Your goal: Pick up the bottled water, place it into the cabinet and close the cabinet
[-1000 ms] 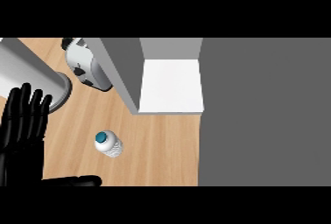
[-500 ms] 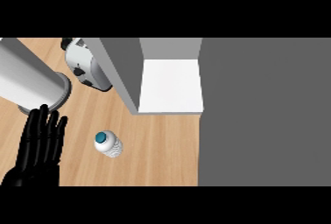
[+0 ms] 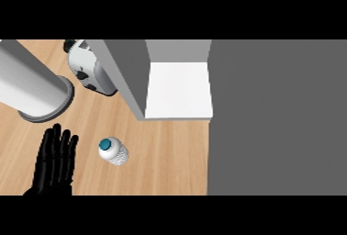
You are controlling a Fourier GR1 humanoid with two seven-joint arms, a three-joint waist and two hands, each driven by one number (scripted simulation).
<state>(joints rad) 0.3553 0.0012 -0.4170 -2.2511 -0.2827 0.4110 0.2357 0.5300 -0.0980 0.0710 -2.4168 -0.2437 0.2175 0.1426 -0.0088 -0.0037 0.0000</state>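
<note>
One black hand shows in the head view, at the lower left of the frame, coming up from the bottom edge. From its place at the left it reads as the robot's left hand. Its fingers are straight and held close together, pointing toward the top of the frame, and they curl round nothing. The other hand does not show anywhere.

Just to the right of that hand, at the lower centre-left, stands the bottled water: a small pale bottle with a teal cap (seen almost from straight above, so the cap faces the camera and the ribbed body shows below and to the right of it). It rests on the wooden counter, near the fingers but apart from them, with a strip of bare wood between.

Above and to the right of the bottle is the cabinet. A white shelf surface shows at the upper centre of the frame, with a grey panel along its left side running from the top of the frame down toward the bottle. Whether that panel is a door or a side wall cannot be told from here. A large flat grey area fills the right part of the frame.

At the upper left lies a big grey cylinder with a darker rim at its lower end. Between it and the grey panel sits a white and black appliance, partly hidden.
</note>
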